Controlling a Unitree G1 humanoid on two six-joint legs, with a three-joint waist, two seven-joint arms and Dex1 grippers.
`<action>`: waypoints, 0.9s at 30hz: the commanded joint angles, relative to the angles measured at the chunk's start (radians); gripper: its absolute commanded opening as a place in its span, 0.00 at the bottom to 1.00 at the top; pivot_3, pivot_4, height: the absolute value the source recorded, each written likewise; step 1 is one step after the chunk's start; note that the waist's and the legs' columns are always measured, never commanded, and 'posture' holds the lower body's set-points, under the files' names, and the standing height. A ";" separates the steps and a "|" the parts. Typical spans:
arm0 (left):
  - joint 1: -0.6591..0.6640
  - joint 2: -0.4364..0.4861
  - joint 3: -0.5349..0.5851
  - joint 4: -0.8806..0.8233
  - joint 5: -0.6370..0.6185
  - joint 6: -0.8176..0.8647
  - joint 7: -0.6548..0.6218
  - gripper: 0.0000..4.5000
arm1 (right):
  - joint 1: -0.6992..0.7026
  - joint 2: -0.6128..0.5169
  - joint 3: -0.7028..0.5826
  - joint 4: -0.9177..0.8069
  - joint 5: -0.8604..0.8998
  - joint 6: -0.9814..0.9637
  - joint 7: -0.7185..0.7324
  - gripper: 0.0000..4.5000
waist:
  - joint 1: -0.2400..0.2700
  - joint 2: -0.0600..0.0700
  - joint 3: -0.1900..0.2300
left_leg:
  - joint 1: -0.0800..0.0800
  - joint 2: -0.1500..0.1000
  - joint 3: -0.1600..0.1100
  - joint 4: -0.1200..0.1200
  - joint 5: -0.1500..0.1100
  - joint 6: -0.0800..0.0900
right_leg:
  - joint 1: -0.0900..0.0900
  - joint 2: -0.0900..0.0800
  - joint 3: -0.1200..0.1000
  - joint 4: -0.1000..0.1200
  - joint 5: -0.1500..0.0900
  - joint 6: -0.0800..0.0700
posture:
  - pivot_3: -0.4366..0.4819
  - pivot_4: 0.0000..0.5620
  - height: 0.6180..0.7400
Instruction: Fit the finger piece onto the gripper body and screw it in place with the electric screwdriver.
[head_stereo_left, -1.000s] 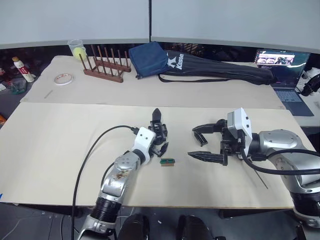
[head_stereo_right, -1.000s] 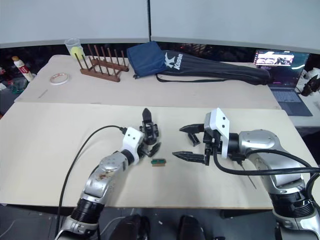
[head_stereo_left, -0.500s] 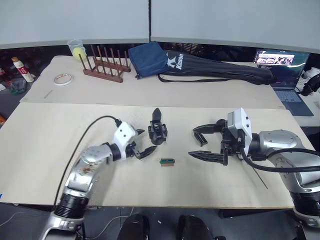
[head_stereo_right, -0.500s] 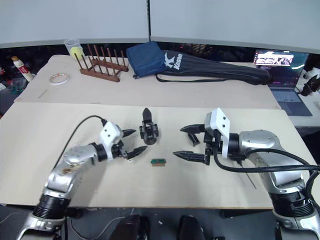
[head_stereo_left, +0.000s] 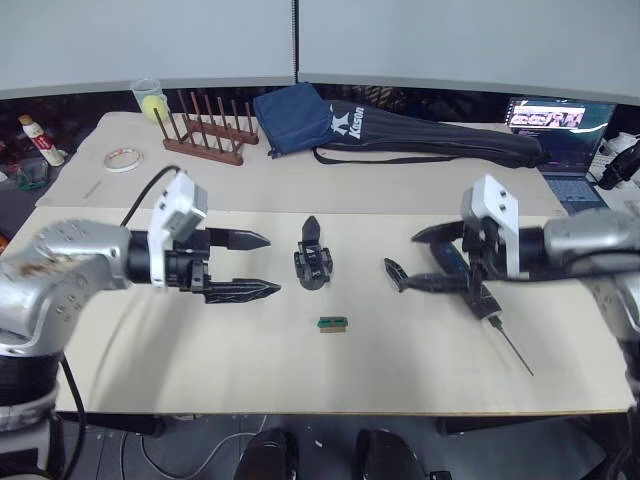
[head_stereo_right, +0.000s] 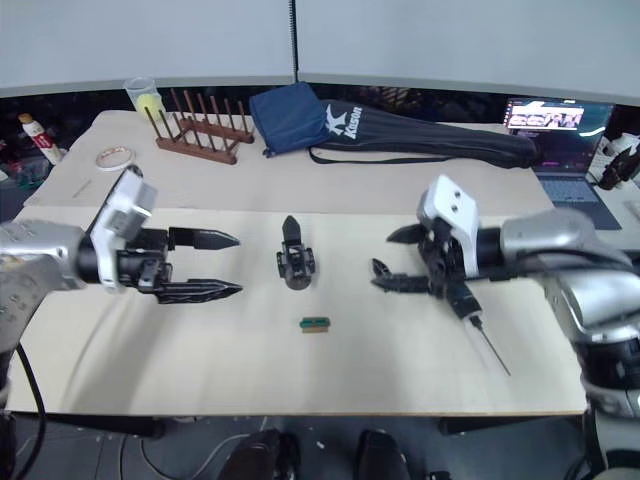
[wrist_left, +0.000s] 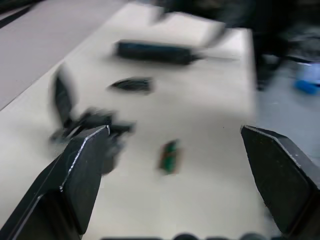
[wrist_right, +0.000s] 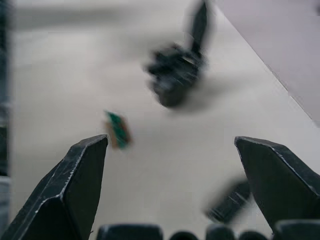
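The gripper body (head_stereo_left: 312, 262) stands on the near table with its pointed finger up, roughly midway between my two grippers. My left gripper (head_stereo_left: 272, 264) hovers open to its left, fingertips pointing at it, a short gap away. Open too, my right gripper (head_stereo_left: 402, 254) hangs to the right of the body. The electric screwdriver (head_stereo_left: 482, 303) lies partly under the right gripper, its silver bit (head_stereo_left: 516, 354) pointing toward the table's front edge. The small black finger piece (wrist_left: 131, 85) lies on the table between the body and the screwdriver, and also appears as the finger piece (wrist_right: 230, 201) in the right wrist view.
A small green-and-brown block (head_stereo_left: 333, 323) lies in front of the gripper body. On the rear table are a wooden rack (head_stereo_left: 205, 132), a blue cloth (head_stereo_left: 295, 118), a long black bag (head_stereo_left: 430, 140), a tape roll (head_stereo_left: 123, 158) and a laptop (head_stereo_left: 558, 135).
My left gripper has pulled well back to the left, still open. The right gripper has shifted right, uncovering more of the screwdriver.
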 joint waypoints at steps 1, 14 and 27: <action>-0.046 0.034 0.009 -0.027 -0.067 0.035 -0.042 0.99 | -0.117 -0.006 0.106 0.062 -0.063 0.093 0.019 1.00 | -0.003 0.000 0.000 | 0.001 0.000 0.000 -0.001 0.000 0.000 | 0.000 0.000 0.000 0.000 0.000 0.000 | 0.48 0.27 1.00; -0.006 0.059 -0.004 -0.080 -0.020 -0.070 -0.061 0.99 | -0.571 0.347 0.574 0.770 -0.298 0.433 -0.046 1.00 | -0.014 0.000 0.000 | -0.002 -0.002 0.005 -0.003 0.002 -0.004 | -0.009 0.002 0.006 0.012 -0.002 -0.001 | 0.48 0.27 1.00; 0.015 0.054 0.007 -0.113 -0.018 -0.081 -0.001 0.99 | -0.615 0.528 0.595 1.110 -0.472 0.278 -0.003 1.00 | -0.020 0.001 0.000 | -0.005 -0.001 0.006 -0.002 0.004 -0.006 | -0.012 0.004 0.006 0.014 -0.002 -0.002 | 0.48 0.27 1.00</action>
